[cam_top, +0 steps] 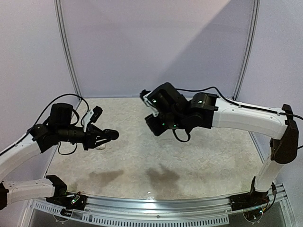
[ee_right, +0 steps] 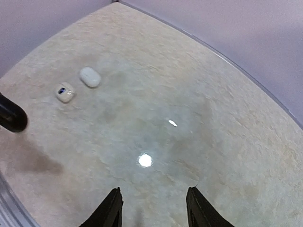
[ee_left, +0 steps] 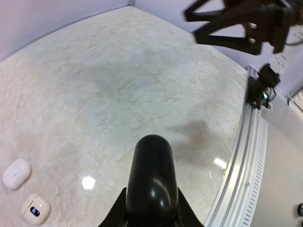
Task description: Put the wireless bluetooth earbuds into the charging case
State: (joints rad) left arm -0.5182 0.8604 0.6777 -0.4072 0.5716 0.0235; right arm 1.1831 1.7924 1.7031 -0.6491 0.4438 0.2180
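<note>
2 arms hang raised above the pale mottled counter (cam_top: 208, 156). The left gripper (cam_top: 110, 135) points right, its fingers pressed into 1 black rounded tip. The right gripper (cam_top: 149, 113) faces it, well apart. 2 shadows (cam_top: 163, 176) lie beneath.

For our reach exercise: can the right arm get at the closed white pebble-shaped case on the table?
Probably yes. The right gripper is open and empty, with bare table between it and the closed white pebble-shaped case. The left gripper, shut on a black rounded object, hovers close beside.
</note>
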